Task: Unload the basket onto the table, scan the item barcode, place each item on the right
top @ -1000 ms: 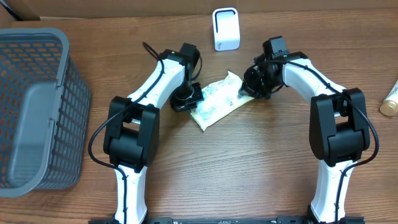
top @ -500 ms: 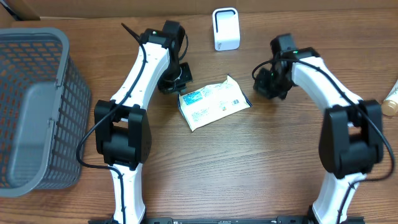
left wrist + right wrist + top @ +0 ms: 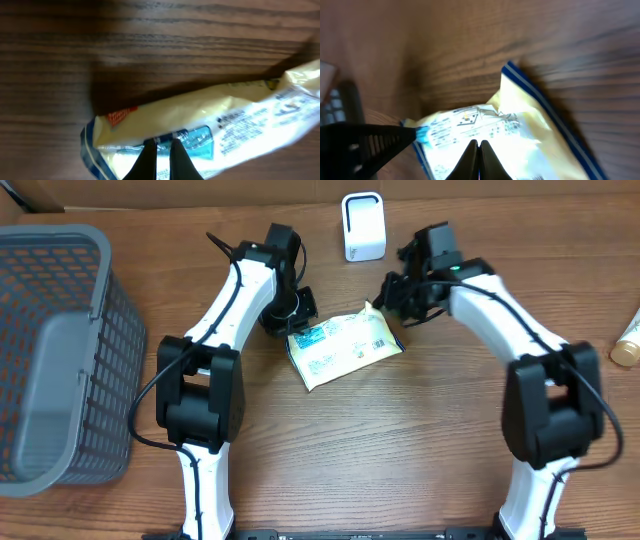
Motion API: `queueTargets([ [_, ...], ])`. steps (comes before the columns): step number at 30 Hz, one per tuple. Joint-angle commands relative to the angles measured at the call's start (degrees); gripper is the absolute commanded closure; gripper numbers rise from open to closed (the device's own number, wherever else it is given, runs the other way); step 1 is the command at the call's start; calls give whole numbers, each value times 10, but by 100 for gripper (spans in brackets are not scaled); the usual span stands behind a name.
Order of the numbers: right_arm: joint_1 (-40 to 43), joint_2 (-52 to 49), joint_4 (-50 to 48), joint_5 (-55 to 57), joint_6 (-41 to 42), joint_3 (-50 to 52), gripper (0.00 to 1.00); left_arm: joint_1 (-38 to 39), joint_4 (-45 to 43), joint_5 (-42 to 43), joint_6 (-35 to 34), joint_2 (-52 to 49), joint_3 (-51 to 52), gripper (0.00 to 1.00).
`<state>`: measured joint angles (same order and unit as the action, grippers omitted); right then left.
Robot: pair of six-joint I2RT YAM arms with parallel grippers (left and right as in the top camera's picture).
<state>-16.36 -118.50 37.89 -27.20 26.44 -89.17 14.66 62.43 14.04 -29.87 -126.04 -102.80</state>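
Fingers [image 3: 148,159] of the left gripper [image 3: 162,148] are drawn in until only a sliver shows between them. Their tips sit right over the blue-printed end of the snack packet [image 3: 345,348], though I cannot tell whether they have any of the wrapper pinched. The right gripper [image 3: 478,146] is closed up as well, its two dark fingers [image 3: 470,156] pressed side by side with nothing visible between them. They are poised above the opposite, upper-right corner of the same packet, where the blue seam edge folds up a little. From above, the pale yellow packet lies flat on the wooden table [image 3: 400,450], slanted, printed side up, between the two wrists. The left wrist is at its upper-left corner and the right wrist just off its upper-right corner. Behind it, near the back edge of the table and apart from the packet, stands the white scanner [image 3: 362,226], upright. Off to the left sits a grey mesh basket [image 3: 116,350], well apart from the arms. At the far right edge lies a cream-coloured tube [image 3: 628,340], only partly in view.
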Motion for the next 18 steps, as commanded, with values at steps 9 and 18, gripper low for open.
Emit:
queueTargets([
  [9, -29, -82, -2, 124, 13, -1, 96, 5, 0, -148, -2, -2, 42, 96],
  [18, -5, -68, 124, 272, 36, -2, 96, -26, 6, -142, 4, -2, 14, 96],
])
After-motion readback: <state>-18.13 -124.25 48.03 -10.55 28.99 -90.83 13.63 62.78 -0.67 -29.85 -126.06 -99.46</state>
